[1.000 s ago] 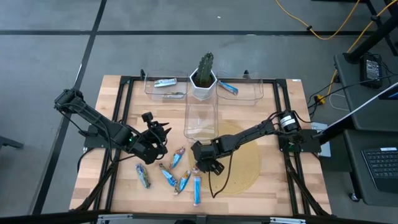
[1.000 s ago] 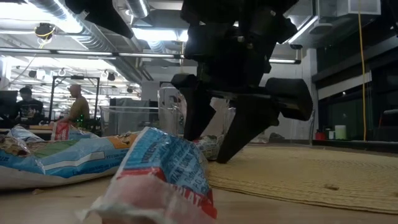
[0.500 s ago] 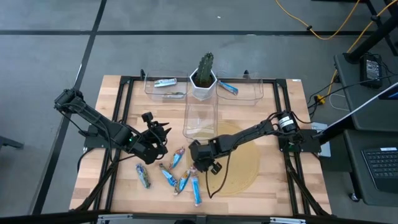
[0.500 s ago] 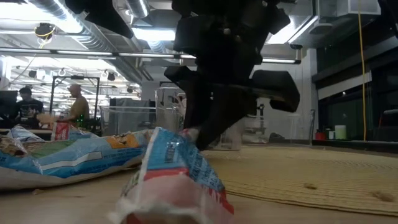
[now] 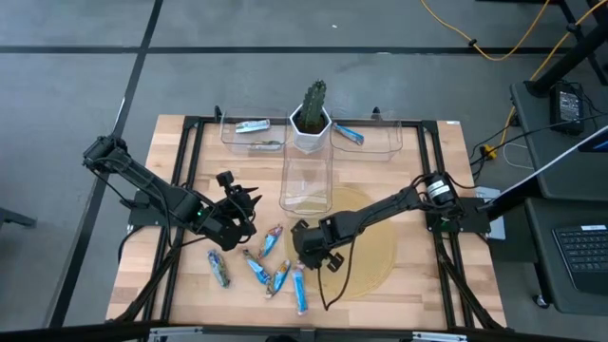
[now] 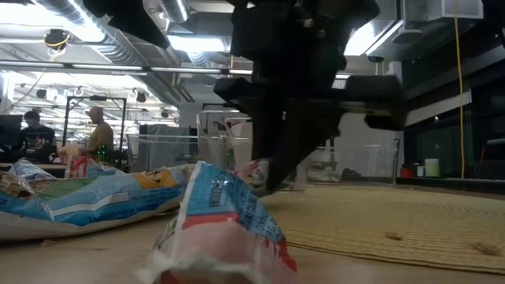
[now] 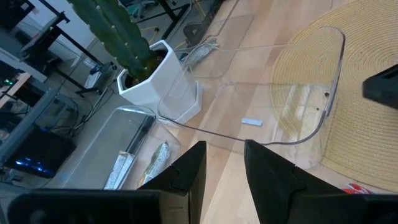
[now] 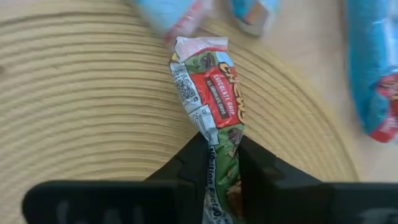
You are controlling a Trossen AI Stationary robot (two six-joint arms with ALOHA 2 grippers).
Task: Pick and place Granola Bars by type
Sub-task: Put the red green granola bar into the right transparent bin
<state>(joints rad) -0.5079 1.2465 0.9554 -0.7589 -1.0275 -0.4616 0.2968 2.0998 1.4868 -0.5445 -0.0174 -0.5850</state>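
R gripper [image 8: 222, 163] clamped on green-red bar [image 8: 211, 93] over woven mat [image 8: 81, 112]; L gripper [image 7: 224, 165] idle, fingers seemingly slightly apart, holding nothing

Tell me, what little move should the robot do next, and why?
Probably lift. The right gripper is shut on a green and red granola bar lying at the edge of the round woven mat, so raising it clear of the blue bars beside it seems the sensible step before carrying it toward the clear bins at the back. The left gripper waits nearby.
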